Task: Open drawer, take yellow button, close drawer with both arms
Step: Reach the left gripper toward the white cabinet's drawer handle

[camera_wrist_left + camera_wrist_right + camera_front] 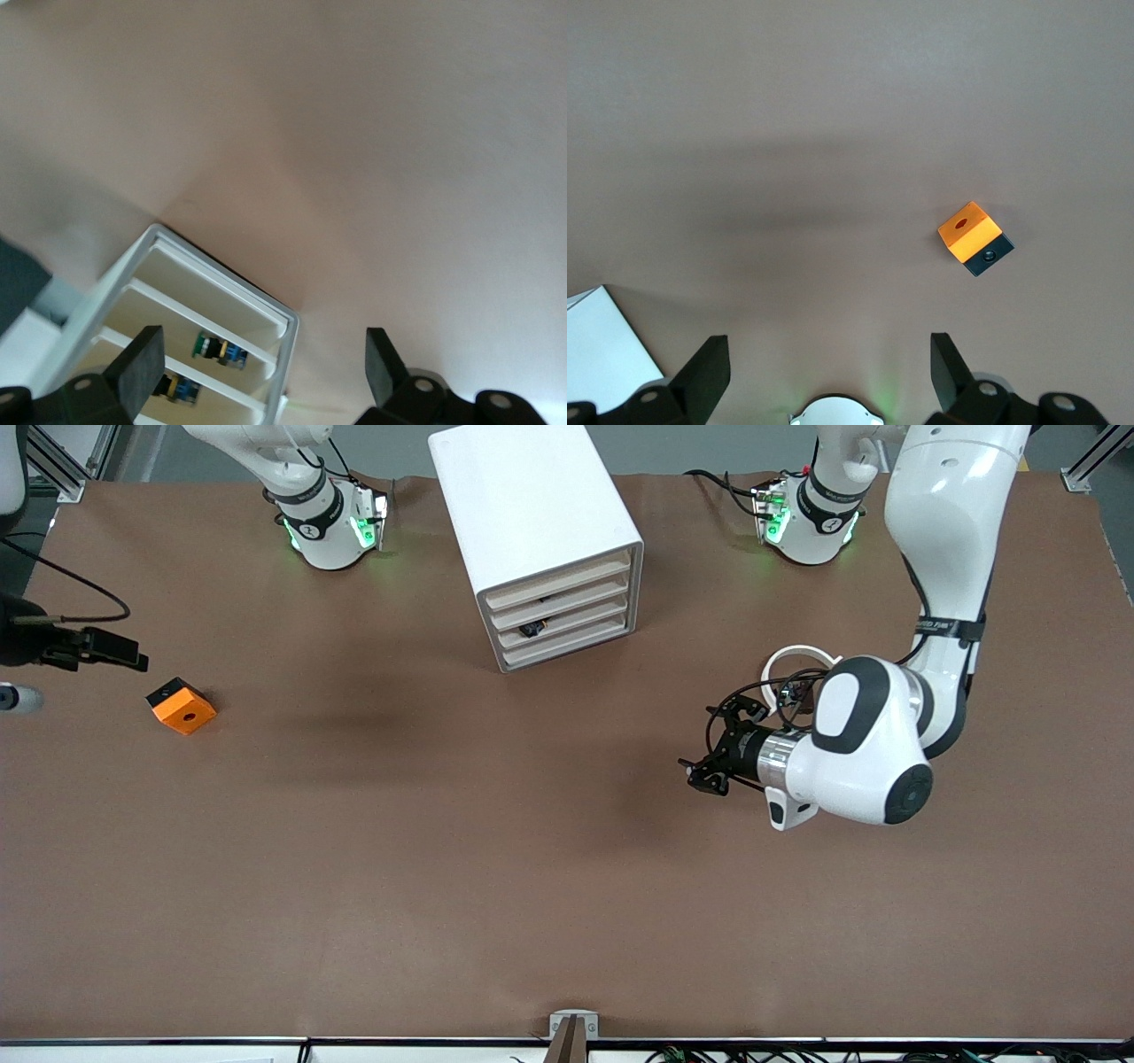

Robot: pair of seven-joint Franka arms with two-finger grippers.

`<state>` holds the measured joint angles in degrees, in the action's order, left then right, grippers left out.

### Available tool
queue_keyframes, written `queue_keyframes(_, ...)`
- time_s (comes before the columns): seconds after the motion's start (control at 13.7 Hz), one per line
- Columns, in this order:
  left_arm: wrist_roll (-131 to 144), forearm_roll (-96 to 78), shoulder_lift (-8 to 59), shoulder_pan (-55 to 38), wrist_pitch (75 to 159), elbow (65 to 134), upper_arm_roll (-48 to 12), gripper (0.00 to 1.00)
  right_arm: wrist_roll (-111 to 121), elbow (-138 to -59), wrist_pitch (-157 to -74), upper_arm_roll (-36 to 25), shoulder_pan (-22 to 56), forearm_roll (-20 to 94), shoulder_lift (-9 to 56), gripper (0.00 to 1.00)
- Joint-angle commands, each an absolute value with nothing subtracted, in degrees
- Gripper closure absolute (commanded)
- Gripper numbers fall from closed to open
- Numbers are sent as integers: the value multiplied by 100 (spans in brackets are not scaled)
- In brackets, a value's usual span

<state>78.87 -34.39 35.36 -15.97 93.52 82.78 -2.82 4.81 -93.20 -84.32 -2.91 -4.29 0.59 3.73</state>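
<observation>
The white cabinet (532,505) stands in the middle of the table near the robots' bases. Its four beige drawers are open at the front. In the left wrist view a small button (182,390) with a yellow band and a blue base lies in one drawer (221,376), half hidden by a fingertip (137,363). A green-capped one (217,348) lies in the drawer beside it. My left gripper (704,746) (261,363) hangs open and empty over bare table, apart from the cabinet. My right gripper (133,657) (828,363) is open and empty above the table near the orange cube (182,706) (973,235).
A white ring (802,660) is attached at the left arm's wrist. A grey cylinder (18,698) shows at the table's edge at the right arm's end. The brown tabletop (496,868) stretches wide toward the front camera.
</observation>
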Motion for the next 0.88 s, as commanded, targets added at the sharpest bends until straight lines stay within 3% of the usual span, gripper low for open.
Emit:
queue_keyframes(0.0,9153,-3542,4015,-1661,8853,7910,-386,0,501,-9088,-8367,-264,-633,88,553,0)
queue_keyframes(0.44,11256,-4445,4552,-1740,7139,7919,-518,0,483,-9009,-8376,-264,-826,193,642,0)
queue_keyframes(0.8,12251,-5229,4737,-2144,6539,7928,-510,0,483,-9009,-8394,-264,-809,193,642,0)
